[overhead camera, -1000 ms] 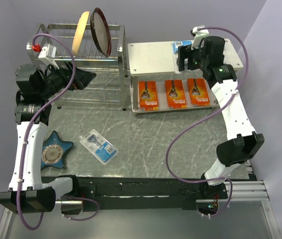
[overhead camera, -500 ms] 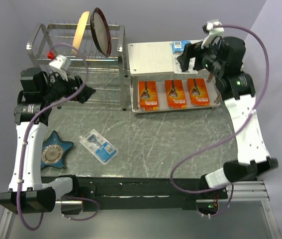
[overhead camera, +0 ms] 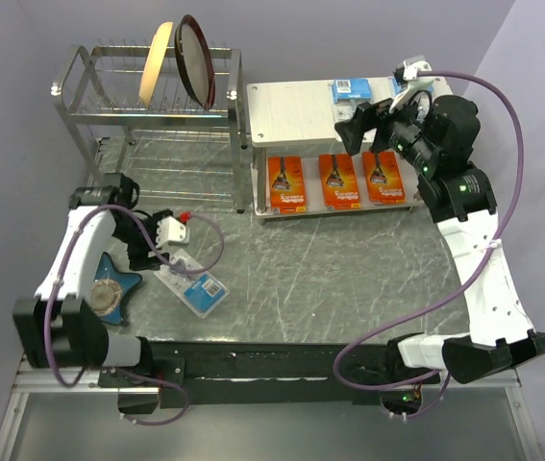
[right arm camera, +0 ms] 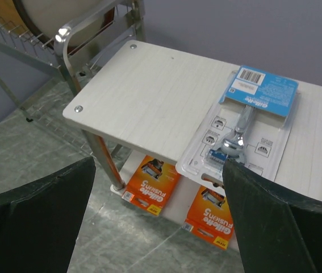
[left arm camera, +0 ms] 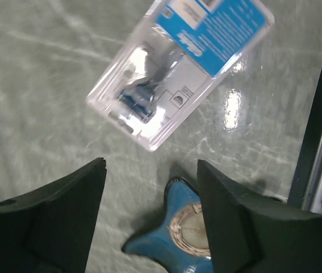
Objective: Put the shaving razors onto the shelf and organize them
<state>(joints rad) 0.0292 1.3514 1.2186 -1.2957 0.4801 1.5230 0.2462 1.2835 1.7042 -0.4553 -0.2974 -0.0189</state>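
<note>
Three orange packs [overhead camera: 340, 181] are seen on shelf [overhead camera: 291, 110] lower tier; L gripper [left arm camera: 150, 165] is spread open, empty, near blue pack [left arm camera: 178, 68] on table [overhead camera: 301, 259]; R gripper [right arm camera: 159, 165] likewise open above shelf-top pack [right arm camera: 246, 125].

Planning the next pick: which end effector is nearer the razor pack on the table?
Left. The left end effector hovers just beside the razor pack; the right end effector is away over the shelf.
</note>
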